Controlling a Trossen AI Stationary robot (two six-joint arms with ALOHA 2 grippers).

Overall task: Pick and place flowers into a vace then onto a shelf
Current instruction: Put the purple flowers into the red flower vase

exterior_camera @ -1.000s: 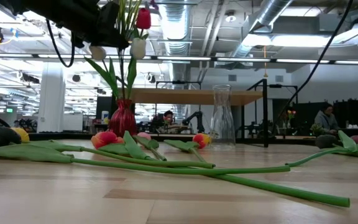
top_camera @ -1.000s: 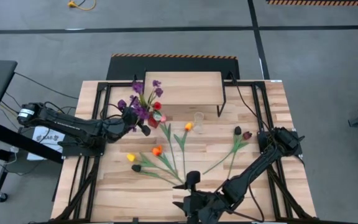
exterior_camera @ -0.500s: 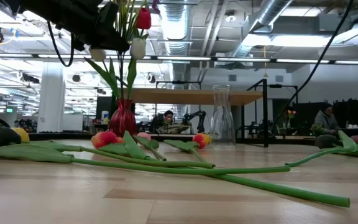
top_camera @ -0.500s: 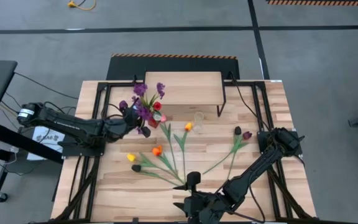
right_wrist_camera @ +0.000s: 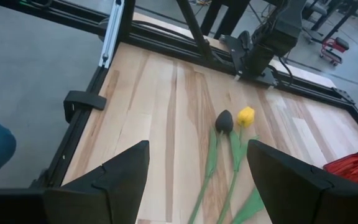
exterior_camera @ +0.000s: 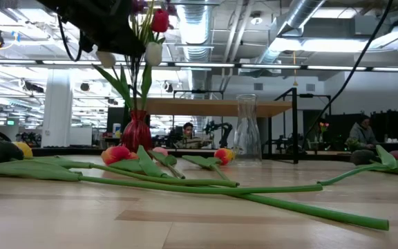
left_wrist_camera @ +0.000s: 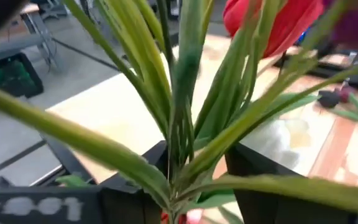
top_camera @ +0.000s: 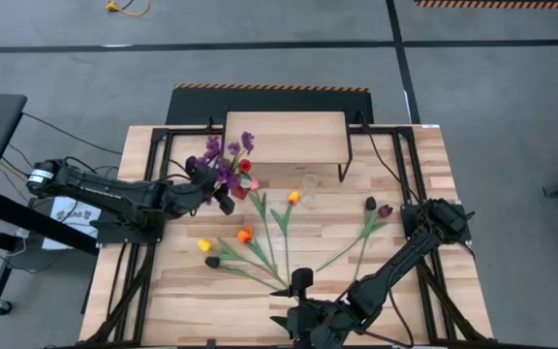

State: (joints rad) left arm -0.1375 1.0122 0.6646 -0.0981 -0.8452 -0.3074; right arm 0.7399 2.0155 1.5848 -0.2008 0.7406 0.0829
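— Where do the flowers (top_camera: 260, 247) stand?

— A few tulips and purple sprigs are upright in my red vase (exterior_camera: 136, 131), near the counter's (top_camera: 395, 301) left rear, in front of the shelf (top_camera: 285, 137). About eight stems lie mid-counter; the clear vase (exterior_camera: 247, 128) is empty and the shelf bare.

— And your fingers?

— My left gripper (top_camera: 223, 197) sits at the bouquet, fingers parted around the stems; I can't tell if they grip. My right gripper (right_wrist_camera: 191, 177) waits wide open, holding nothing, at the front edge. Most work remains, I judge.

Two dark jointed arms
Black links and cables; left arm (top_camera: 105, 194) with white end cap, right arm (top_camera: 395, 262) with wedge-shaped black fingers (right_wrist_camera: 104, 180).
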